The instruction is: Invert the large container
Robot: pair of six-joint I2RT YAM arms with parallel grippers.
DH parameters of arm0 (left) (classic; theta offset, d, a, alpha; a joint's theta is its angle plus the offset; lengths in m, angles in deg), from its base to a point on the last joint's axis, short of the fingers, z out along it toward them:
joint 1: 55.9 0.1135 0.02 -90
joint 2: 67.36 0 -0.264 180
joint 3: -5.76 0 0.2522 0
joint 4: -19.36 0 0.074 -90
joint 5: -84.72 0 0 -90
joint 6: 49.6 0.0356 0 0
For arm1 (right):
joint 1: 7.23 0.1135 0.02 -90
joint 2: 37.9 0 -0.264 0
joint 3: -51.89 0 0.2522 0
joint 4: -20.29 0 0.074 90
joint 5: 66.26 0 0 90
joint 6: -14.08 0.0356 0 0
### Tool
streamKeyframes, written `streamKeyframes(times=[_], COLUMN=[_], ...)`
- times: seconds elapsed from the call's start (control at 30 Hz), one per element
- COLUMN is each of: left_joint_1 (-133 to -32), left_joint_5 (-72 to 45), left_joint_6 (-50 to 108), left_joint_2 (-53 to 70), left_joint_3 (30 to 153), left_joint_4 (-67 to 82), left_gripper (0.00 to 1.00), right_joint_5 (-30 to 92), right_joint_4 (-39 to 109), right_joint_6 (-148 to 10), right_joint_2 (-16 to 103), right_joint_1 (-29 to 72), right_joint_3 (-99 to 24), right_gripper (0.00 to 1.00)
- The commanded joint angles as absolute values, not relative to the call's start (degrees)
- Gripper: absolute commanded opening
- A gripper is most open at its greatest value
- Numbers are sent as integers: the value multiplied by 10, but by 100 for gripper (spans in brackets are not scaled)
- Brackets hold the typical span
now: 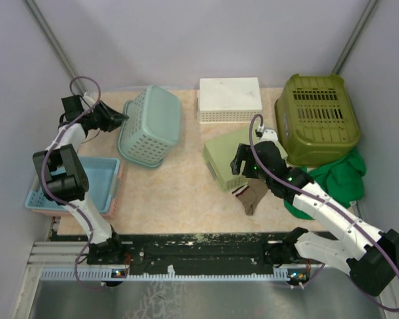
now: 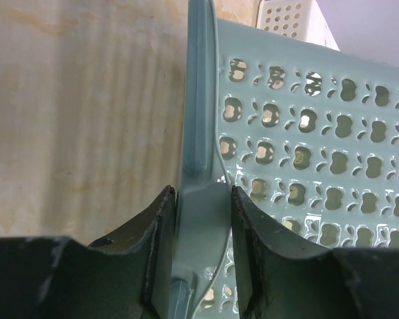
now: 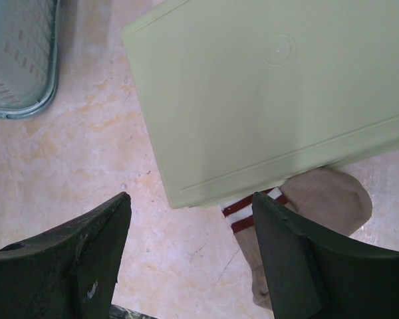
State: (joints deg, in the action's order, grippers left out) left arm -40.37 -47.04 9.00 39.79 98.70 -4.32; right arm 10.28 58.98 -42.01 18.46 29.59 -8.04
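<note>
Overhead and wrist views of the two-arm bench. No brand or label is legible; the only marking is a round moulded disc on the base of the pale green bin (image 3: 272, 93), too faint to read. The teal laundry basket (image 1: 151, 126) is tilted, nearly upside down, at 10 o'clock on the table (image 1: 179, 193), rim toward 9 o'clock. The left gripper (image 1: 120, 119) is clamped on that rim, and in the left wrist view its fingers (image 2: 158, 229) press both faces of the rim strip, with the perforated wall to the right. The gripper's own body cuts off the basket's lower part there. The left arm folds at the elbow at 8 o'clock, above a blue tray (image 1: 100, 179), and reaches toward 10 o'clock with the wrist turned toward 3 o'clock. The right gripper (image 1: 239, 163) hangs with jaws spread and nothing between them, above the near corner of the pale green bin, which lies base-up near centre. A tan sock (image 3: 312, 206) with red and white stripes lies partly hidden under that corner. The right arm stretches from its elbow at 4 o'clock toward centre. A white perforated bin (image 1: 229, 100) sits base-up at 12 o'clock. An olive slotted basket (image 1: 317, 119) stands inverted at 2 o'clock, partly over a green cloth (image 1: 342, 176).
</note>
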Motion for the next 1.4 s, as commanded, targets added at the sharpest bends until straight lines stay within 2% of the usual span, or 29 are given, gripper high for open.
streamKeyframes(times=[0.0,0.07,0.13,0.2,0.27,0.33,0.57,0.73,0.9,1.1,1.23,1.37], left_joint_1=[-415,-418,-423,-431,-438,-444,-488,-608,-707,-821,-829,-791], left_joint_5=[-478,-459,-445,-419,-389,-360,-175,-22,-38,-134,-88,-51], left_joint_6=[57,60,75,98,120,137,194,252,262,311,291,280], left_joint_2=[411,418,426,424,416,401,306,200,92,62,90,123], left_joint_3=[994,1005,1028,1051,1073,1091,1139,1108,1014,917,881,856], left_joint_4=[-6,-15,-43,-74,-104,-127,-214,-251,-264,-306,-334,-281], left_gripper=[36,49,71,87,96,99,99,99,89,89,88,83], right_joint_5=[93,93,92,91,90,92,96,95,96,94,97,96], right_joint_4=[574,575,577,579,580,579,572,568,553,530,531,535], right_joint_6=[-422,-423,-422,-421,-422,-422,-423,-424,-427,-432,-439,-441], right_joint_2=[175,173,172,170,170,171,178,182,193,202,214,204], right_joint_1=[291,291,291,291,291,291,291,291,291,291,291,291], right_joint_3=[-104,-105,-107,-108,-108,-108,-109,-107,-106,-101,-110,-109], right_gripper=[73,73,73,73,73,73,73,73,73,73,73,73])
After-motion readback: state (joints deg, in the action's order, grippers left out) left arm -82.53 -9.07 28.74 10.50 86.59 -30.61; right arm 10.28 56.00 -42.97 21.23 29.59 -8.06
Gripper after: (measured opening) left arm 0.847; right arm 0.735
